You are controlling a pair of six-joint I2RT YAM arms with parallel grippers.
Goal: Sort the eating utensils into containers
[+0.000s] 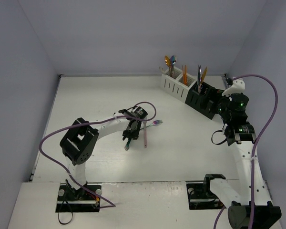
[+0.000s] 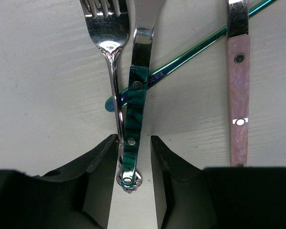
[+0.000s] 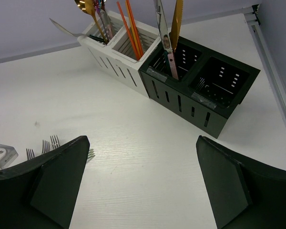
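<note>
In the left wrist view my left gripper (image 2: 135,140) is low over the table, its jaws narrowed around two handle ends lying side by side. One is a green-handled utensil (image 2: 136,105), the other a silver fork (image 2: 105,28). The left finger touches the fork's handle; a gap shows beside the right finger. A thin iridescent utensil (image 2: 195,50) crosses under them and a pink-handled utensil (image 2: 239,81) lies to the right. The white caddy (image 3: 119,57) and black caddy (image 3: 200,86) hold several utensils. My right gripper (image 3: 142,139) hangs open and empty in front of them.
The caddies (image 1: 188,90) stand in a diagonal row at the back right near the wall. The right compartment of the black caddy (image 3: 224,78) holds nothing. Purple cables loop over both arms. Fork tines (image 3: 47,143) show at the left of the right wrist view.
</note>
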